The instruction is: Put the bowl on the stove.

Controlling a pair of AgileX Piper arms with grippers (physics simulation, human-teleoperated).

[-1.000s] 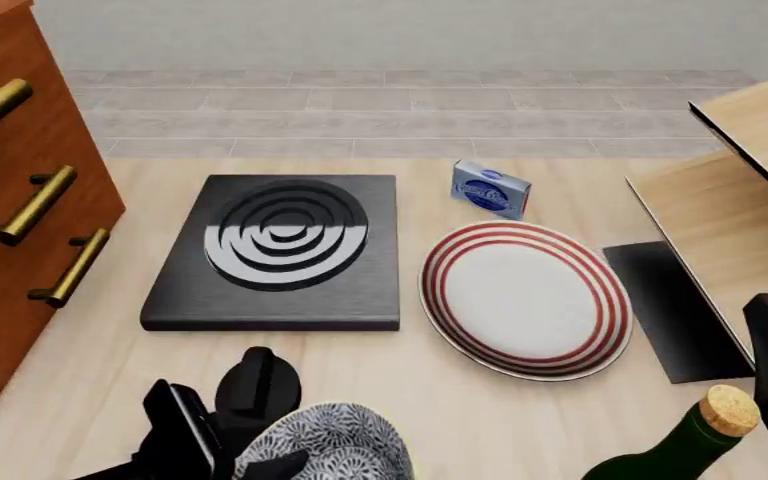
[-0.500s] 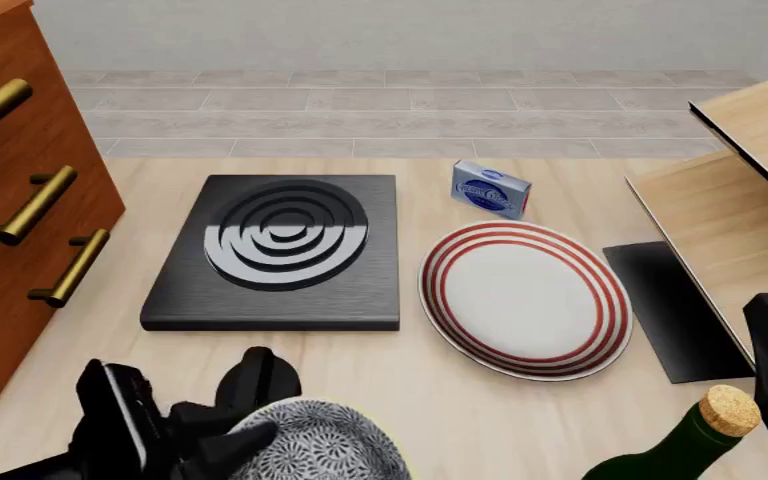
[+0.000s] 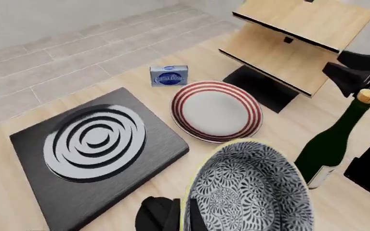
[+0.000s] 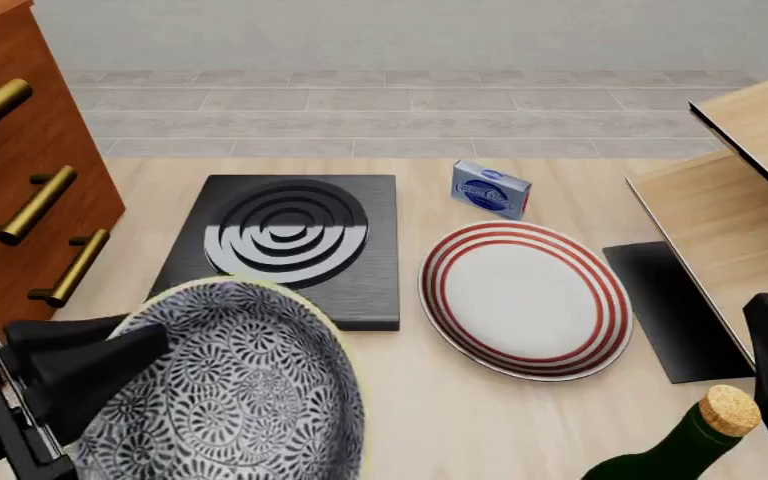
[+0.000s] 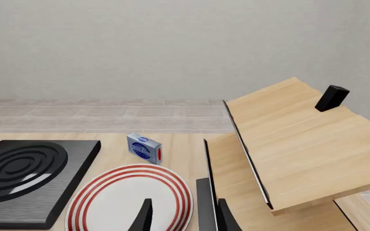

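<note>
Left gripper [image 3: 179, 220] low at near left, fingers pinched on the rim of the bowl [image 4: 224, 390], holding it tilted and raised. Right gripper [image 5: 181, 216] off to the far right, fingers parted, holding nothing, pointing forward.

No lettering can be read anywhere. The small blue and white rectangular box [image 4: 491, 189] beyond the plate carries a blue oval logo on its face, but the print is too blurred to make out in any view.
</note>
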